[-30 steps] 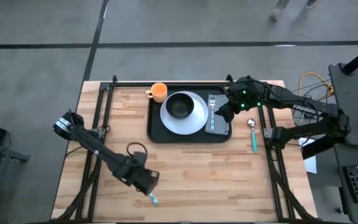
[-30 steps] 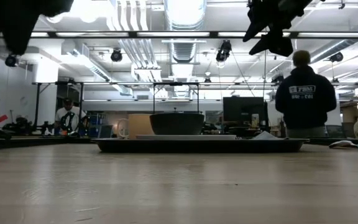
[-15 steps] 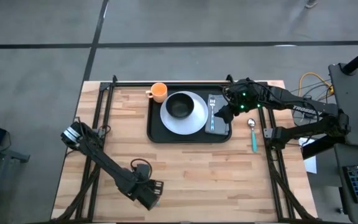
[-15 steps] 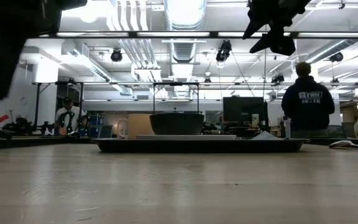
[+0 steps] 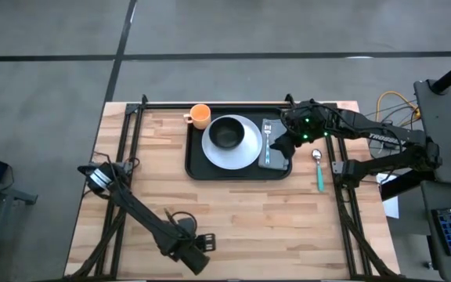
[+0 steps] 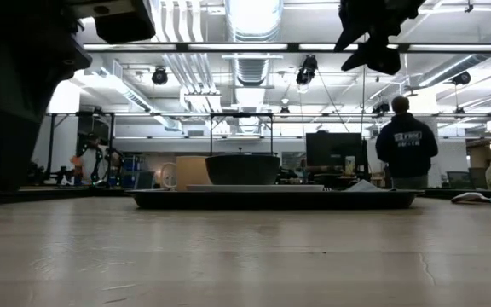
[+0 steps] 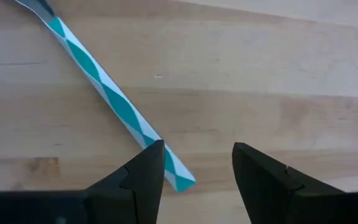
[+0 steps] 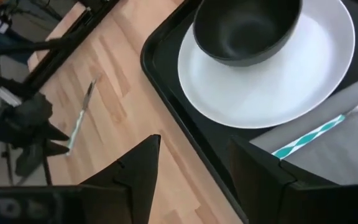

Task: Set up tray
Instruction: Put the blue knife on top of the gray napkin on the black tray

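The black tray point(image 5: 196, 160) lies at the table's far middle and carries a white plate point(image 5: 247, 149) with a black bowl point(image 5: 225, 133) on it. A grey napkin point(image 5: 276, 159) with a teal-handled fork point(image 8: 316, 134) lies on the tray's right part. My left gripper point(image 7: 194, 155) stands open, pointing down, low over the table's near edge. The free end of a teal-and-white utensil handle point(image 7: 104, 84) lies flat on the wood between its fingertips; whether a finger touches it I cannot tell. My right gripper point(image 8: 194, 165) hovers open above the tray's right side.
An orange cup point(image 5: 200, 116) stands in the tray's far left corner. A teal-handled spoon point(image 5: 318, 168) lies on the table right of the tray. Dark frame rails point(image 5: 124, 157) run along both table sides. People stand in the room behind point(image 6: 409, 145).
My left gripper has moved toward the table's near edge and sunk toward the wood, rolling about its own axis as it went. It now covers, in the high view, the teal handle that showed just beyond it a second ago. The right arm has kept still.
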Tool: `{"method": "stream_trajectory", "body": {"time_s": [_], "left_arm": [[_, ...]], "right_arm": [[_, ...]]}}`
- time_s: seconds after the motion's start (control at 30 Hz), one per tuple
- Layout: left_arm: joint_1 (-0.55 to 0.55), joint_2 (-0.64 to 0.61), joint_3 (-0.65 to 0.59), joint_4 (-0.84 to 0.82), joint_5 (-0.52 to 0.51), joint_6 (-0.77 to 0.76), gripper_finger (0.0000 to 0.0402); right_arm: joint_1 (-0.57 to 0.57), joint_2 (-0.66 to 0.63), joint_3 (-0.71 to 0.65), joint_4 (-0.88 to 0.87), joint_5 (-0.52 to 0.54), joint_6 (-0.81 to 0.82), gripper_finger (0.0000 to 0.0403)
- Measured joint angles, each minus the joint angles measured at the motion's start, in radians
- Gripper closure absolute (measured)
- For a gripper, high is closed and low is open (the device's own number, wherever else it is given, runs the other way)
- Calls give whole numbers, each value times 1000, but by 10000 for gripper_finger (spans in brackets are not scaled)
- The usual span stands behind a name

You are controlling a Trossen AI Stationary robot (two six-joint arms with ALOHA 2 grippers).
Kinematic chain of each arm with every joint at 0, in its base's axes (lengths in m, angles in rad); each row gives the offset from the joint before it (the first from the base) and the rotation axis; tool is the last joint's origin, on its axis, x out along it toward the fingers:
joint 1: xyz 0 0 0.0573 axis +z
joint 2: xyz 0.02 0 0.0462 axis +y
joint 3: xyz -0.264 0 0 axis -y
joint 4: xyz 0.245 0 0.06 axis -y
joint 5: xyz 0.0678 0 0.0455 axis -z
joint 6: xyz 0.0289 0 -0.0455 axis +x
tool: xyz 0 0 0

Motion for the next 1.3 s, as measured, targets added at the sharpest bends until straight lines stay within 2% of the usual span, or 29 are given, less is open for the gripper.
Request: {"method": "stream_trajectory", "body": {"time_s": [0.1, 0.2, 0.3, 0.37, 0.5, 0.6, 0.7, 0.8, 1.0, 1.3], "left_arm": [[10, 4, 23, -26, 3, 0, 237], [17, -4, 44, -77, 2, 15, 238], [19, -11, 62, -120, -44, 27, 238], [19, -11, 64, -96, -79, 48, 238], [19, -11, 54, -2, -82, 51, 238], [14, -11, 55, 4, -39, -90, 238], [-2, -11, 55, -37, -9, -144, 238], [-15, -11, 53, -95, 74, -204, 238], [-18, -11, 45, -196, 86, -213, 238], [18, -11, -45, -162, 75, -214, 238]], "right_arm": [[1, -1, 0, -1, -11, -42, 230], [2, -2, 1, -4, -71, -49, 231], [2, -2, 1, -3, -117, -72, 231], [2, -2, 1, -3, -121, -104, 232], [2, -2, 1, -2, -122, -125, 232], [2, -2, 1, -2, -123, -135, 232], [1, -2, 1, 0, -122, -151, 232], [2, -2, 1, 1, -122, -170, 232], [1, -2, 1, 2, -120, -181, 232], [2, -2, 1, 5, -120, -182, 232]]}}
